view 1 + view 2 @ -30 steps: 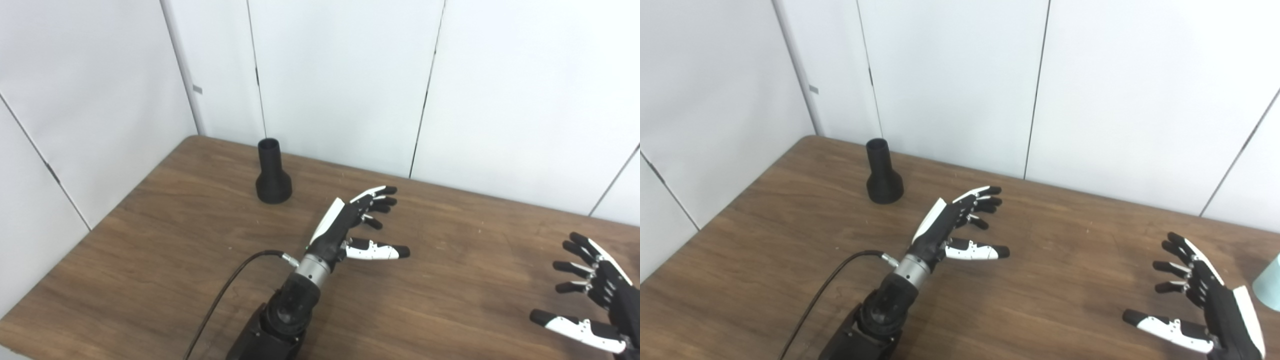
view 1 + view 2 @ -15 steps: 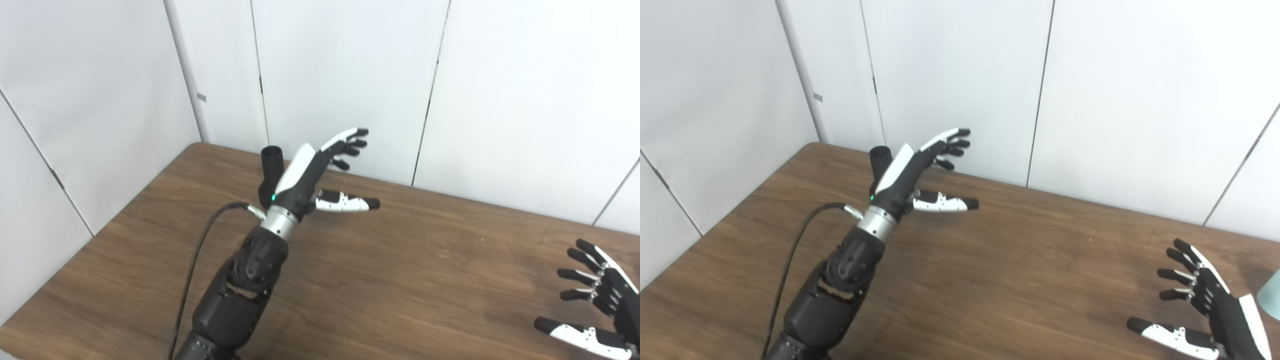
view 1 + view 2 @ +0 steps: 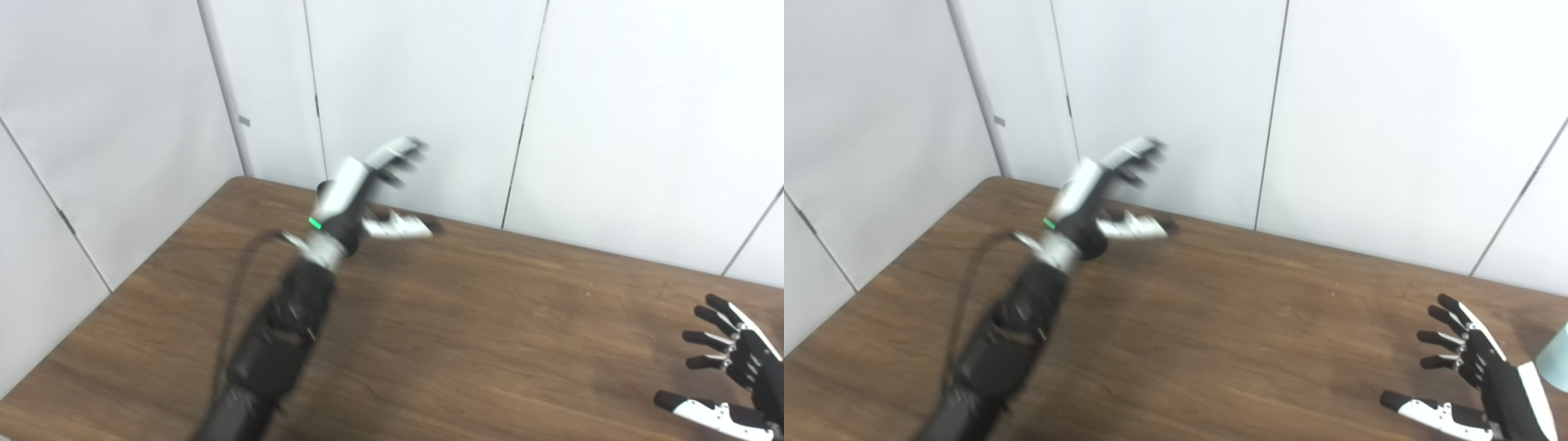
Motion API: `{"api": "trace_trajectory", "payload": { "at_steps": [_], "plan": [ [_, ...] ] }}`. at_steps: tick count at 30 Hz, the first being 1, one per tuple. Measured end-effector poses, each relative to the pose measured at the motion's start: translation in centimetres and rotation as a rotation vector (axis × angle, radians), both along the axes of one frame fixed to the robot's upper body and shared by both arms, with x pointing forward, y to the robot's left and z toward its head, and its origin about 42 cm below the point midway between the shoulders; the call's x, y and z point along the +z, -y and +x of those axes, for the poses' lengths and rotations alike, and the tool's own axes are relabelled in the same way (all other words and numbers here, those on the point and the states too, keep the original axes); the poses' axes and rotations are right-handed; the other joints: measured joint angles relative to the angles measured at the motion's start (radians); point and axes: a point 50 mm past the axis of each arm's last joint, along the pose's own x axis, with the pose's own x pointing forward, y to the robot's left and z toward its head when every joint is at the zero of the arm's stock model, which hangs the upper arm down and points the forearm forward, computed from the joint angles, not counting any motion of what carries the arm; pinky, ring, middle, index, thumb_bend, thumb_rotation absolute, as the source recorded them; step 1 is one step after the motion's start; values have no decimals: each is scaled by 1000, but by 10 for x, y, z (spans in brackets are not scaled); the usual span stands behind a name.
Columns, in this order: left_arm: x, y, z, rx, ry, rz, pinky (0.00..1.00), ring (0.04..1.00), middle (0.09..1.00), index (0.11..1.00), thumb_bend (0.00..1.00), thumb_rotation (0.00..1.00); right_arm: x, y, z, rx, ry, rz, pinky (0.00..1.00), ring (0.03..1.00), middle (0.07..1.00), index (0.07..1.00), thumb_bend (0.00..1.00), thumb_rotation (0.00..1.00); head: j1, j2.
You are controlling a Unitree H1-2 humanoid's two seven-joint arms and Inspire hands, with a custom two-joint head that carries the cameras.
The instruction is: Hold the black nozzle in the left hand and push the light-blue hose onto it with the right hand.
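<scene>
- left hand [image 3: 358, 196] has swung further left, blurry, now covering the black nozzle [image 3: 1099, 248], fingers spread wide, holding nothing
- right hand [image 3: 1488, 383] low over the bench [image 3: 490, 343], fingers splayed, empty

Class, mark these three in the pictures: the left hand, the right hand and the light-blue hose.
left hand [image 3: 352, 196], left eye view, on the blurred back of the hand.
right hand [image 3: 1488, 383], right eye view, on the dark palm.
light-blue hose [image 3: 1557, 366], right eye view, on the sliver at the right edge.

Nozzle [image 3: 1097, 246] apparently behind left hand [image 3: 1090, 199]
</scene>
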Motion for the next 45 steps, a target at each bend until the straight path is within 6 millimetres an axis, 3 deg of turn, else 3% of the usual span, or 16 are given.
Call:
{"api": "trace_trajectory", "payload": {
  "at_steps": [2, 8, 20, 29, 31, 38, 40, 45],
  "plan": [
    [9, -2, 1, 12, 32, 5, 746, 836, 845, 848, 775, 215, 1, 1, 0, 0, 2, -3, 577, 732, 858, 898, 792, 143, -2, 2],
    [-8, 2, -1, 32, -23, -11, 760, 838, 845, 842, 790, 239, 1, 0, 1, 2, 3, -3, 576, 730, 857, 897, 793, 144, -2, 2],
    [-7, 0, -1, 41, -25, -17, 774, 847, 848, 843, 796, 250, 1, 0, 1, 3, 3, -3, 570, 725, 853, 891, 799, 154, -2, 5],
    [-9, -4, 1, 48, -39, -22, 841, 881, 853, 851, 815, 240, 2, 0, 1, 3, 3, -4, 564, 723, 853, 889, 801, 153, -3, 3],
    [-10, -4, 1, 66, -57, -21, 859, 934, 899, 870, 885, 258, 2, 0, 1, 3, 3, -4, 570, 726, 855, 891, 797, 148, -3, 3],
    [-12, -5, 3, 108, -97, -7, 864, 949, 911, 875, 903, 263, 2, 0, 1, 3, 4, -4, 571, 727, 855, 891, 796, 146, -3, 3],
    [-13, -6, 3, 147, -140, -6, 972, 974, 932, 908, 981, 364, 2, 0, 1, 3, 4, -4, 566, 724, 853, 890, 799, 152, -3, 3],
    [-19, -10, 3, 220, -238, -26, 1000, 986, 948, 916, 1000, 380, 2, 0, 1, 3, 4, -4, 567, 721, 854, 891, 798, 144, -8, 3]
  ]
}}
